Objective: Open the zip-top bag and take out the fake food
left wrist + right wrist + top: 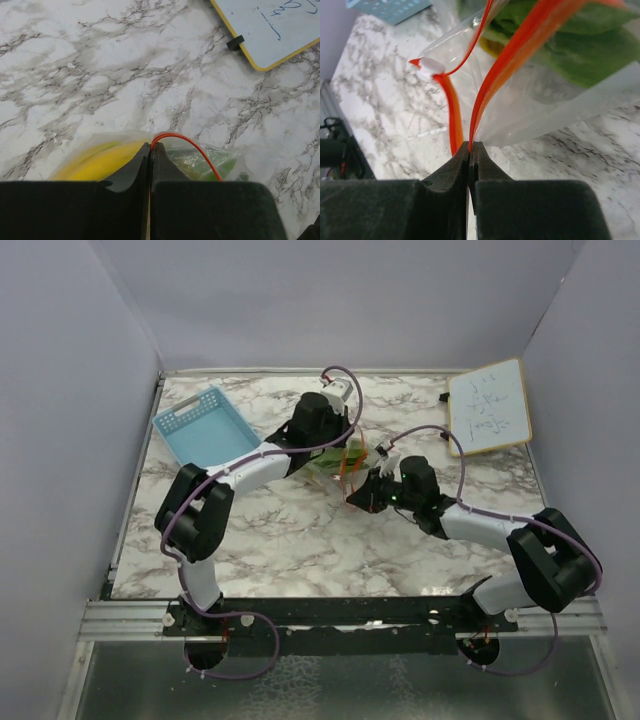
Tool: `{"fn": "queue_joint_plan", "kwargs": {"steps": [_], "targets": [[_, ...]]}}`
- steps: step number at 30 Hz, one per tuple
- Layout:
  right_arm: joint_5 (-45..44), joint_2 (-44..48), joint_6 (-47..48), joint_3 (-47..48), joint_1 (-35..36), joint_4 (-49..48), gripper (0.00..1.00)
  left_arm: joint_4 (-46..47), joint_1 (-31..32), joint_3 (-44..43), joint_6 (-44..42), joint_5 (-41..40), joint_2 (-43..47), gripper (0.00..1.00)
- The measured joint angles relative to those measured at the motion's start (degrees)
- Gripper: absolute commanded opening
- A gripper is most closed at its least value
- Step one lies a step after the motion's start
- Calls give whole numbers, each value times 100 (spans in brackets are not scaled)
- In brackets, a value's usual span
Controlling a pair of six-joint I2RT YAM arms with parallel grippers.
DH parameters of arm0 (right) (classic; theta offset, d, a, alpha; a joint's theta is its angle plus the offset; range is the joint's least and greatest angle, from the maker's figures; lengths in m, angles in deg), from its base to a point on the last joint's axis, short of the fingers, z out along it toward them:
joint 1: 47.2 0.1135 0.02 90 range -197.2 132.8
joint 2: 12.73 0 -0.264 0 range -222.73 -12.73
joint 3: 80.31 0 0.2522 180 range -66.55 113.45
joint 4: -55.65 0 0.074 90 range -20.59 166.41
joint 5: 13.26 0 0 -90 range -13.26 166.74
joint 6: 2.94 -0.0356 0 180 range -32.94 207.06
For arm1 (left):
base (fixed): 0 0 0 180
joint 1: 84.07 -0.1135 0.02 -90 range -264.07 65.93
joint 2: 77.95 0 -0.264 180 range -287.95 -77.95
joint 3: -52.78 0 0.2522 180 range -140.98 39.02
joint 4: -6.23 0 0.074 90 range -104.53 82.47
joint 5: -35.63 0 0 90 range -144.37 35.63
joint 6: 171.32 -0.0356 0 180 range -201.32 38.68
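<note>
Marble table (290,540) with basket (205,428), whiteboard (488,407)

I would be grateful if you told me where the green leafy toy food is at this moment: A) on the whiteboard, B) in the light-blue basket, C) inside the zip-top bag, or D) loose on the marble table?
C: the green leafy piece shows through the clear plastic of the zip-top bag, behind its orange-red zip strip.

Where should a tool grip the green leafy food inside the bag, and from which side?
Probably the green leafy food at its edge nearest the mouth, coming through the gap between the parted orange strips, since the clear walls of the bag cover the rest.
</note>
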Motion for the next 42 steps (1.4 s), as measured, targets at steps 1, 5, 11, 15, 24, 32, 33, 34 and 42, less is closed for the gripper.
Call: {"fn": "queue_joint_plan", "kwargs": {"steps": [1, 5, 11, 15, 24, 32, 33, 34, 42], "targets": [[-232, 61, 0, 31, 0, 142, 2, 101, 63, -22, 17, -9, -57, 0], [-772, 26, -59, -72, 0, 269, 2, 278, 457, -181, 46, -195, -372, 0], [-1646, 94, -363, -446, 4, 717, 44, 262, 984, -162, 46, -422, -431, 0], [-2159, 1137, -625, -811, 4, 1174, 59, 332, 975, 184, 140, -525, -236, 0], [-2603, 3567, -1578, -896, 4, 1978, 49, 330, 1233, 636, 435, -828, 417, 0], [-2398, 3851, -2861, -1891, 4, 1029, 46, 118, 1659, 892, 667, -1220, 970, 0], [-2369, 3585, -2927, -1904, 4, 868, 45, 87, 1707, 927, 673, -1268, 1043, 0], [-2315, 3307, -2981, -1912, 4, 643, 44, 48, 1751, 964, 686, -1331, 1121, 0], [-1759, 1596, -3517, -1956, 4, -1180, 3, -232, 2031, 1176, 708, -1670, 1587, 0]]}}
